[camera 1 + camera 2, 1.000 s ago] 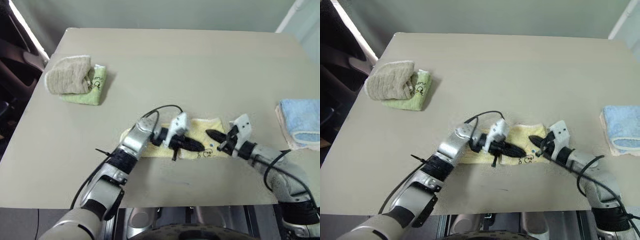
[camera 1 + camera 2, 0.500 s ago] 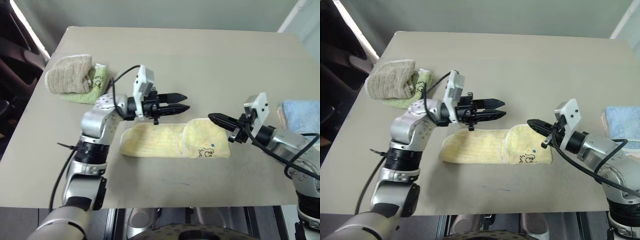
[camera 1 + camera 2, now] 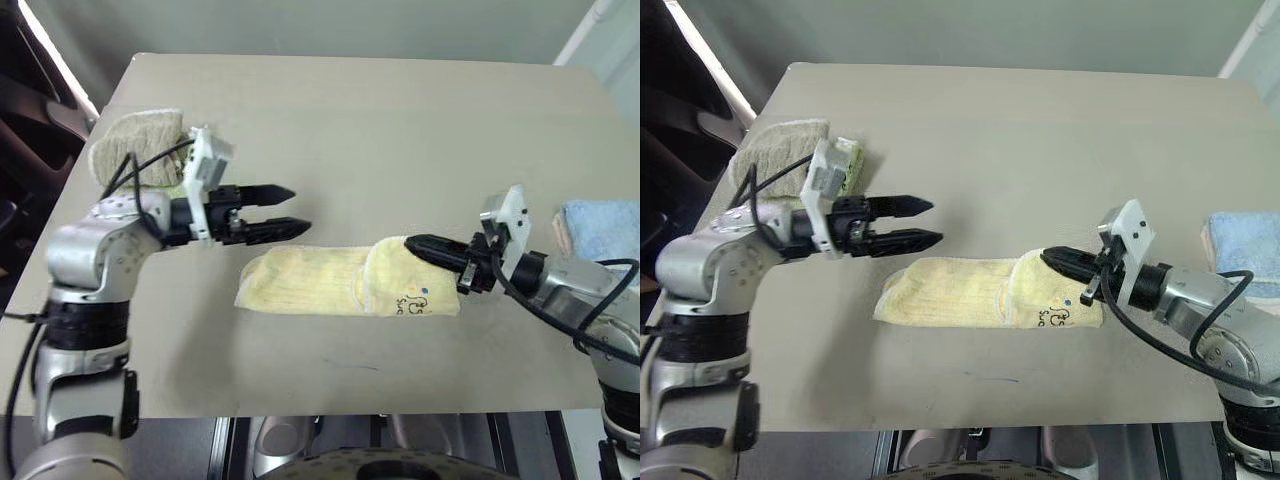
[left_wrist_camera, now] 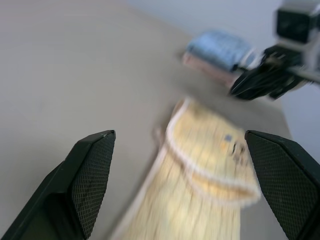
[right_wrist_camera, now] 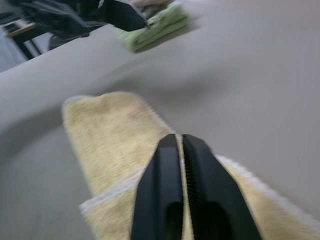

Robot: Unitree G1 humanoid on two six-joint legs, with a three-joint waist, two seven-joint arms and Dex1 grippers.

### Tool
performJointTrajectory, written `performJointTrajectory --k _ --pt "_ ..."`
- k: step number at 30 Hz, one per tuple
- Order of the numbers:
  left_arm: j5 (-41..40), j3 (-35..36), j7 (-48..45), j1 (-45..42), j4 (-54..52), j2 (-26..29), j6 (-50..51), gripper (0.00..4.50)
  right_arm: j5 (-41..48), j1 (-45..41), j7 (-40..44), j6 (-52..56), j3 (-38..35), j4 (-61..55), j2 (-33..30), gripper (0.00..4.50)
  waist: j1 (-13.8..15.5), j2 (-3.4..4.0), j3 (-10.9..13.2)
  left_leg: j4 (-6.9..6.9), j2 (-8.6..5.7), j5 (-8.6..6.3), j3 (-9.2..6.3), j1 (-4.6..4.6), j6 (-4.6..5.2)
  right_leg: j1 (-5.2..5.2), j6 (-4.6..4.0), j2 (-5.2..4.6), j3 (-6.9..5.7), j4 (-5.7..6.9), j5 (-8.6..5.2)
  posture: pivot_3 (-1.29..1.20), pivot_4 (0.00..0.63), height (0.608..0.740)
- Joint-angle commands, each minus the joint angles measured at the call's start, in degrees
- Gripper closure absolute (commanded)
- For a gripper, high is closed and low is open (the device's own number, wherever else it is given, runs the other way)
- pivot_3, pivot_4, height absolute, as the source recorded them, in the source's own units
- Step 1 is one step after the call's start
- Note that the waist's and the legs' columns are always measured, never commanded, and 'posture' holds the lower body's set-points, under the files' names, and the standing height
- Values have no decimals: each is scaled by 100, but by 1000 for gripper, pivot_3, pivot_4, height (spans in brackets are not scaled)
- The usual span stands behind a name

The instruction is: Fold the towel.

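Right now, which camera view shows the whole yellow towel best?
The left eye view: the towel lies on the table, unhidden but for a corner under the right gripper's fingers, as in the right eye view. The left wrist view shows one blurred end, the right wrist view a part behind the fingers.

A beige surface [image 3: 400, 130] carries the folded pale yellow towel [image 3: 340, 285] near its front edge, a beige-brown towel [image 3: 135, 140] on a light green towel [image 3: 852, 160] at far left, and a light blue folded towel [image 3: 605, 228] at right.
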Motion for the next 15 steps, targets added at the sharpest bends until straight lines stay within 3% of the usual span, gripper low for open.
performJointTrajectory --k 1,10,15 --pt "-126 282 -170 344 -111 398 131 0 116 12 302 -134 -1 -240 -120 3008 1 0 0 0 0 -1 -3 -1 -1 0 -2 1 -1 0 -2 0 150 733" --pt "-379 718 -331 1438 -125 1319 671 0 -140 -238 329 -262 169 43 -102 12 -28 -2 -1 -7 2 -14 -11 -1 -23 -16 -24 5 -3 15 -13 0 150 733" --pt "-1282 1287 94 1514 -247 1337 2067 0 -185 -478 84 -221 196 323 195 12 -27 -3 -2 -20 4 -20 -11 -2 -46 -27 -37 7 -4 25 -16 0 150 733"
